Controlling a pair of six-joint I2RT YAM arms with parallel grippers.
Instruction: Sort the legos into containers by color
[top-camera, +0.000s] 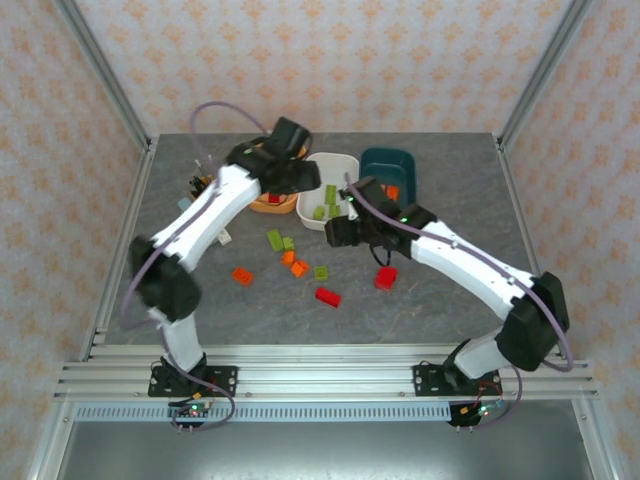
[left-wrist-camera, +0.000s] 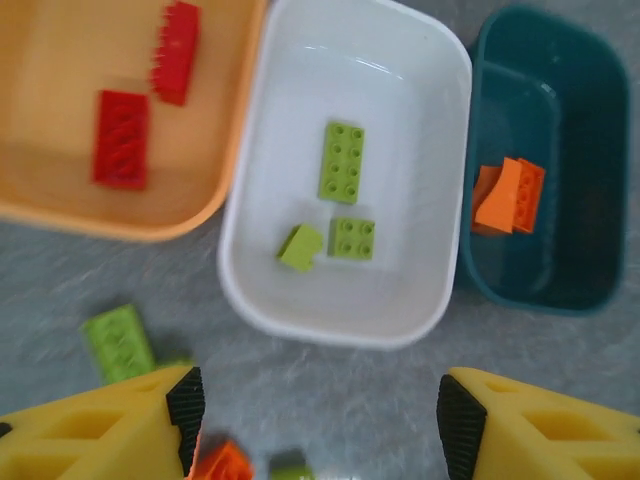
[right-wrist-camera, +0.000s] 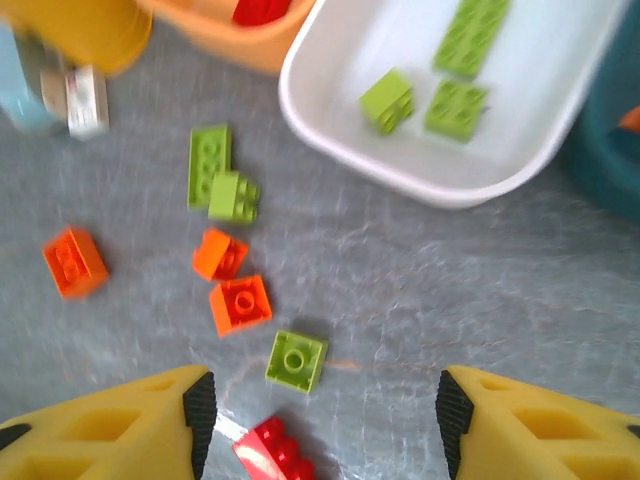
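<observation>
Both end effectors are spread with nothing between the jaws. The left gripper (left-wrist-camera: 315, 420) hangs just at 9 o'clock of the white tub (left-wrist-camera: 300, 310), and the right gripper (right-wrist-camera: 315, 420) hangs over the loose pieces in the middle of the table (top-camera: 450, 290). The tubs show the rule: red bricks (left-wrist-camera: 122, 138) lie in the orange tub (left-wrist-camera: 60, 215), lime bricks (left-wrist-camera: 341, 160) in the white tub, and orange bricks (left-wrist-camera: 508, 195) in the dark teal tub (left-wrist-camera: 590, 100), at 3 o'clock of the white one. I judge the step in hand to be the right arm's next pick. The nearest candidate is the small lime brick (right-wrist-camera: 296, 360), with a loose red brick (right-wrist-camera: 272, 450) close at 7 o'clock of it; whether they touch is unclear. To do it well, centre the jaws on the lime piece and turn the wrist so the fingers meet two flat sides. Come straight down so neither finger lands on the red one or nudges the loose orange bricks (right-wrist-camera: 240, 303) at 11 o'clock. Then carry it to the white tub at 1 o'clock and let go low, so it does not bounce out. The left arm is over the tubs, so give it room.
</observation>
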